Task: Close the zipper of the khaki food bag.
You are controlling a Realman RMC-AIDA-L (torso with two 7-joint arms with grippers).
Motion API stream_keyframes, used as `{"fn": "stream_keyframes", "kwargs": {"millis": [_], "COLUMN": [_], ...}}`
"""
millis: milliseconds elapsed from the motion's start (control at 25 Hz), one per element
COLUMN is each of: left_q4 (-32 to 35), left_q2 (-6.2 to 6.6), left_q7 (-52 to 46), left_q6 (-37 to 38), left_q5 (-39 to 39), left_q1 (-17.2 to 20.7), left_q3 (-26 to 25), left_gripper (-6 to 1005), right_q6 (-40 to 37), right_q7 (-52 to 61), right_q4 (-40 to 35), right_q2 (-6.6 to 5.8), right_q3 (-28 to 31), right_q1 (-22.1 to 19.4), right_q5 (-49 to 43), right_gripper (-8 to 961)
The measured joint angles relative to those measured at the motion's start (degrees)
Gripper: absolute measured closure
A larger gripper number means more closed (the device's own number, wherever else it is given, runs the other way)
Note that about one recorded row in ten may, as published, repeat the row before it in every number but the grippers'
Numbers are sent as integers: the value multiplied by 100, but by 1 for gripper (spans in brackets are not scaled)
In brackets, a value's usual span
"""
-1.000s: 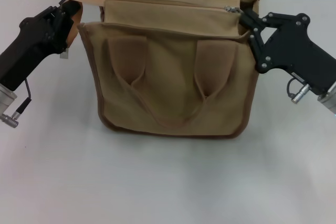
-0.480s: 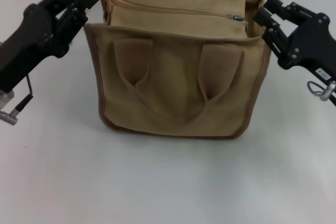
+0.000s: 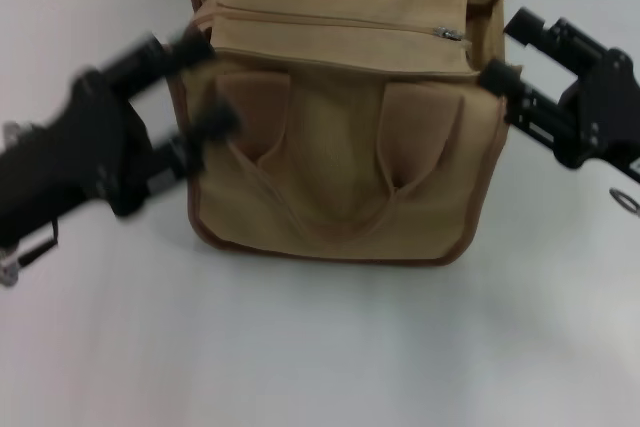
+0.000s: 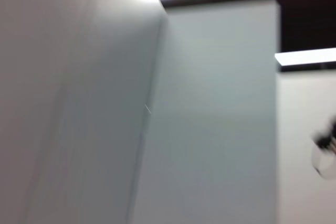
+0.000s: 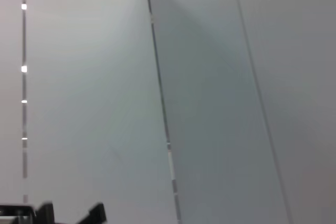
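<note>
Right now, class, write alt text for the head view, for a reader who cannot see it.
A khaki food bag stands upright on a white table, its zipper pull at the right end. An open left end effector is at its left edge, and an open right end effector at its right.

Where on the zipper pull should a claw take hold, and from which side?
Grip the small silver pull tab, which lies flat at the right end of the zipper on the khaki food bag. Probably come from above on the right, where the open right claw is nearest.
</note>
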Motion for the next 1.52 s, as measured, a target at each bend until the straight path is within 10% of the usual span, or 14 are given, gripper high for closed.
{"fn": "stream_keyframes", "kwargs": {"millis": [560, 1520], "left_q4": [478, 107], "left_q2": [27, -67], "left_q7": [422, 733], "left_q6": [-242, -514], "left_q5": [1757, 2359], "left_q1": [357, 313], "left_q3": [242, 358], "left_gripper": [226, 225], "right_q6": [-12, 394], "right_q7": [80, -1094], "right_q4": [-226, 575], "right_q2": [27, 46], "right_q3": [-975, -1396], "right_q1": [-23, -88], "right_q5": [-1034, -1355], "right_gripper": [183, 187]}}
